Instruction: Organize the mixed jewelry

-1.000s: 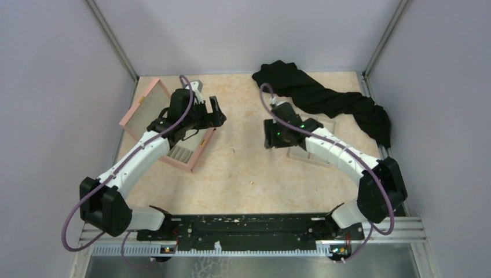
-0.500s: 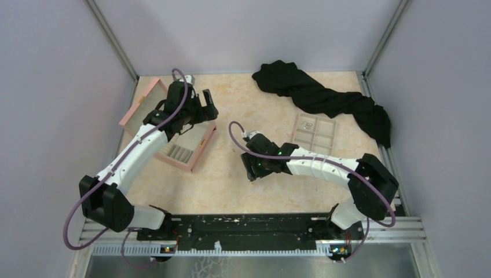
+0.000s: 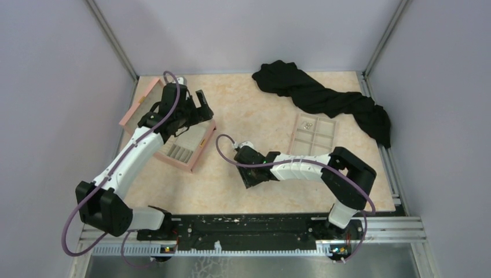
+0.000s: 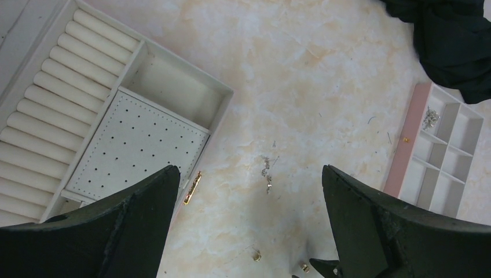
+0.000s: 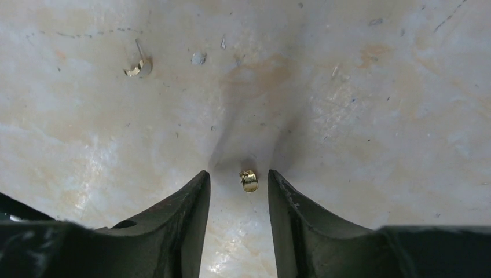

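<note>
The left arm (image 3: 136, 147) is stretched forward and to the right, and the left pincer (image 4: 249, 171) is held high with its fingers spread wide. The right arm (image 3: 301, 167) is folded at the elbow and reached leftward. The right pincer (image 5: 237, 174) is pointed down, its fingers parted by a narrow gap.

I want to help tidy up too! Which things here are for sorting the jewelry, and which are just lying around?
Part of the job:
gold bead, between the open right gripper fingers
loose silvery tangle
silvery pieces in the beige tray
pink box

Just lying about:
black cloth
</note>
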Controlling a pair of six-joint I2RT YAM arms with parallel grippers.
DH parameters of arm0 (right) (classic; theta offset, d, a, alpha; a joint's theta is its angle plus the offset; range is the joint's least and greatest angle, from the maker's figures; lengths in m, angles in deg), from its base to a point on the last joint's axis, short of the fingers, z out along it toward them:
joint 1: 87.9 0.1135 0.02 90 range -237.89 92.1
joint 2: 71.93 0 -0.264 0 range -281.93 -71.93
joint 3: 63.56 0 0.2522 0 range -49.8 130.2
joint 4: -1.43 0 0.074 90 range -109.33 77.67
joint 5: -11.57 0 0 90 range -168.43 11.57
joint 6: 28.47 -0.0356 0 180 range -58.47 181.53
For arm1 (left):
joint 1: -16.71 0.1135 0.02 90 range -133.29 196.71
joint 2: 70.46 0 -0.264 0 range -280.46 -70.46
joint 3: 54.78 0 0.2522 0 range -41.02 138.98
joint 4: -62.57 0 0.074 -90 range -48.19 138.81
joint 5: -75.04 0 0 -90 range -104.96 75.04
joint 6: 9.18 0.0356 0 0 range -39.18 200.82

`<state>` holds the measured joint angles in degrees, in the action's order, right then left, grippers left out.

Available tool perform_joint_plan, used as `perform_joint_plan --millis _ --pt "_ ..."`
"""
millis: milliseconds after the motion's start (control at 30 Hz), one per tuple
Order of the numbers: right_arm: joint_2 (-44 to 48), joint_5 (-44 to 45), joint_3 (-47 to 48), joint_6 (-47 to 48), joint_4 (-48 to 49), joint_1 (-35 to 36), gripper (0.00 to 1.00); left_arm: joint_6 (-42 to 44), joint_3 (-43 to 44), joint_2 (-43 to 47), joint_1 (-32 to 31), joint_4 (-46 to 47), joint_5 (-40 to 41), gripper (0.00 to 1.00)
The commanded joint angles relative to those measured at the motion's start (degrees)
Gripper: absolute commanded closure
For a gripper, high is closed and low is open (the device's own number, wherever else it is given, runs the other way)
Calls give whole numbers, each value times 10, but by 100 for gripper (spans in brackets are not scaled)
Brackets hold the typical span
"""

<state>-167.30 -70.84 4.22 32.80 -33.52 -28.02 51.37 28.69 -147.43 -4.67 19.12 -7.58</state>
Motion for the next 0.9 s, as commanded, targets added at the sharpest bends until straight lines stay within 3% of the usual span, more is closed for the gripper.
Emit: perform_joint_plan --millis 0,500,600,867 --pt "-17 29 14 -20 22 3 61 -12 -17 26 0 -2 -10 1" --pt "-15 59 27 -32 -16 4 88 -18 -37 31 -1 10 -26 1" --pt "-10 65 32 -32 -28 4 100 -22 -41 32 -1 16 -29 1" --pt "18 107 66 -50 -94 3 100 -24 -42 31 -1 22 -31 1"
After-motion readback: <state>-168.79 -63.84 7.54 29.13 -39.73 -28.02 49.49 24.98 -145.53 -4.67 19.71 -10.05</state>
